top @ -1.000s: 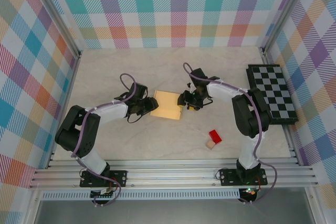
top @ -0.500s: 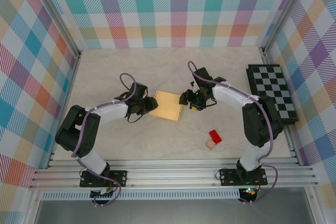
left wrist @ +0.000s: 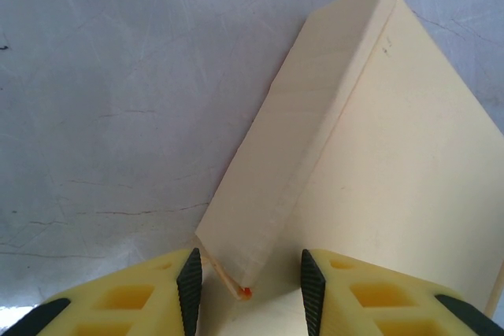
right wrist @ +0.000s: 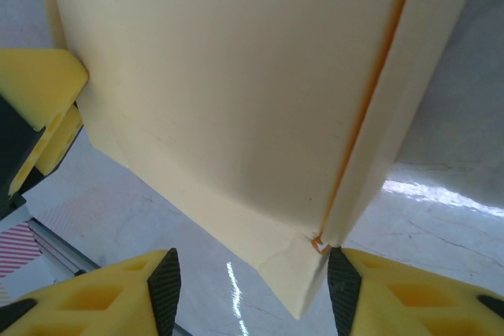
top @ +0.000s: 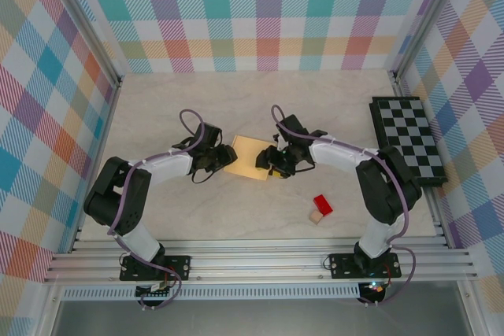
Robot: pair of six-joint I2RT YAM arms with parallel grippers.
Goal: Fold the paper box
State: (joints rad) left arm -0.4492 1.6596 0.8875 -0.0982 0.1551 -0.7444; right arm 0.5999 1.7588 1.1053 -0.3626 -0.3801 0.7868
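**A:** Start nearest the arm bases. Has anything shifted there?

**B:** No. The small red block [top: 323, 203] and its tan cube [top: 316, 216] lie as they did, at about 4 o'clock from the paper box [top: 246, 156] and well apart from it.

**A:** And mid-table?

**B:** That's where the change is. The right gripper [top: 272, 164] has come in from the box's 3 o'clock side and now sits over its right edge. Half a second ago it hung just clear of that edge. Its jaws are apart, and the wrist view shows a box corner and an orange crease between the fingers [right wrist: 161, 277].

**A:** The left one?

**B:** The left gripper [top: 222, 156] stays put at 9 o'clock. Its jaws are also spread, straddling a corner where a narrow wall rises from the flat panel. I can't tell whether the pads touch the card.

**A:** What does that mean for the fold?

**B:** The box is now bracketed at both ends in the middle of the table [top: 197, 108]. I'd judge the right side is about to be worked while the left end is steadied, so the folding looks unfinished.

**A:** Farther out?

**B:** The checkered board [top: 409, 143] is at 3 o'clock by the wall, unchanged.
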